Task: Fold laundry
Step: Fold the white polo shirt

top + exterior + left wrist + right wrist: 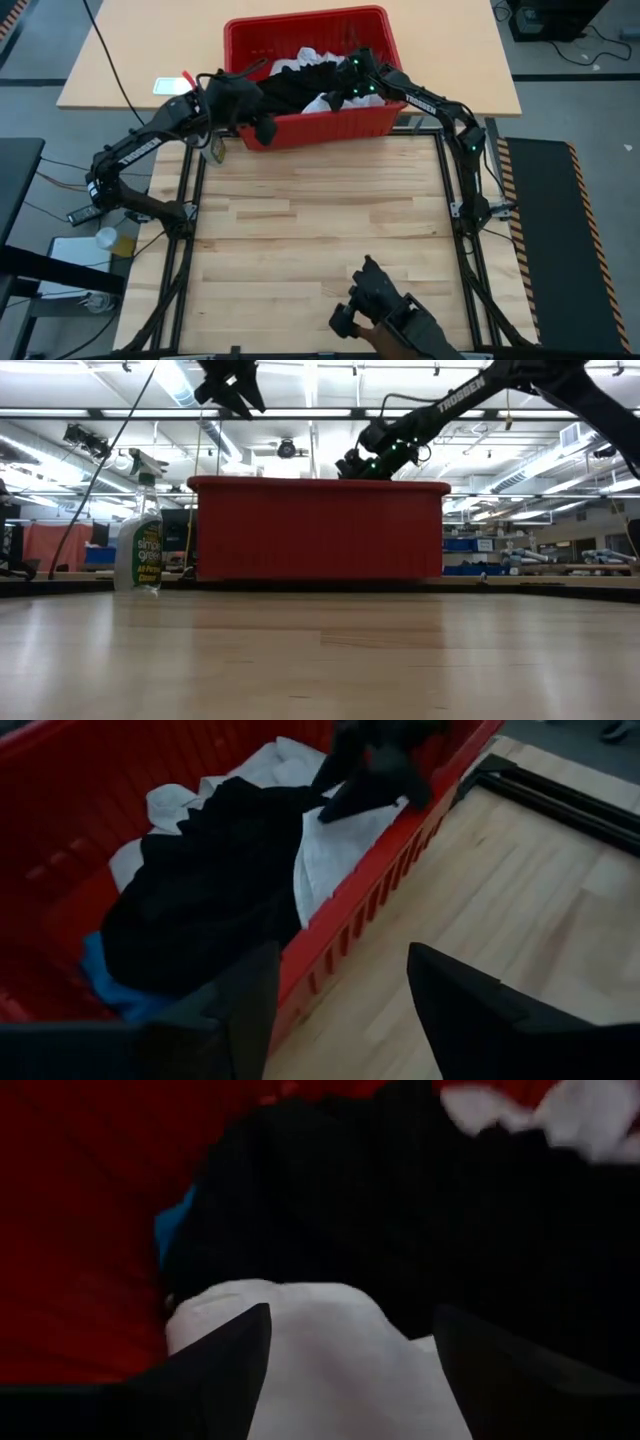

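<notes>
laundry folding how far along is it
Nothing looks folded yet: the black garment, white garment and blue garment all lie crumpled in the red basket, none on the table. In hand: the right hand hangs open just over the white garment, the left hand open at the basket's edge. Left: everything.

low view: basket (pixel 320 530) wall hides all the laundry inside | blue garment (pixel 110 990) mostly buried under the black one (pixel 210 890) | right wrist view: super blurry up close, white cloth (pixel 320 1360) runs off the edge | dark gadget (pixel 385 310) at bench's near edge cut off, can't tell what it is
</notes>
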